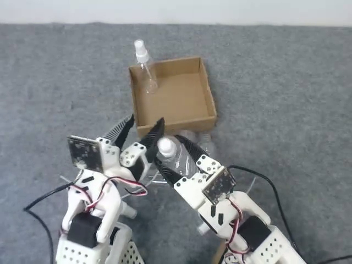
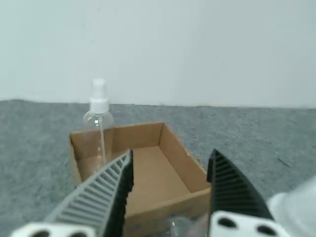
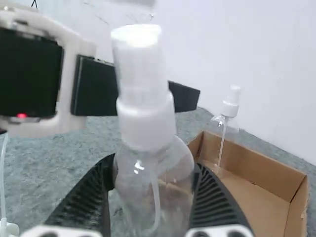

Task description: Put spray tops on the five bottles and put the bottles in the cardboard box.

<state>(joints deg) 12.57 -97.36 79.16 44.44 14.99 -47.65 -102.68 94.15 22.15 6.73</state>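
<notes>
A: Where is the bottle the robot is working on?

B: The right claw (image 1: 171, 157) has it. Its fingers are closed round the body of the held bottle (image 3: 150, 182), which stands upright above the counter (image 1: 286, 82), near the front wall of the cardboard box (image 1: 181, 104). A white spray top (image 3: 141, 84) sits on its neck; whether it is fully screwed down cannot be told.

A: And the other arm?

B: The left claw (image 2: 172, 155) is spread wide and holds nothing. It hangs just beside the held bottle, pointing towards the box.

A: Is anything in the box?

B: One standing bottle (image 1: 146, 71), with its top on, in a far corner. More clear bottles (image 1: 204, 141) lie on the counter against the box's front wall, too glassy to count.

A: How will the held one handle?

B: Probably light, as it looks empty, with thin, smooth plastic that could slip or dent under a hard squeeze. The grip on the wide body looks sensible, since the top is narrow and might turn or tilt. It should be set down gently, as an empty bottle tips easily.
</notes>
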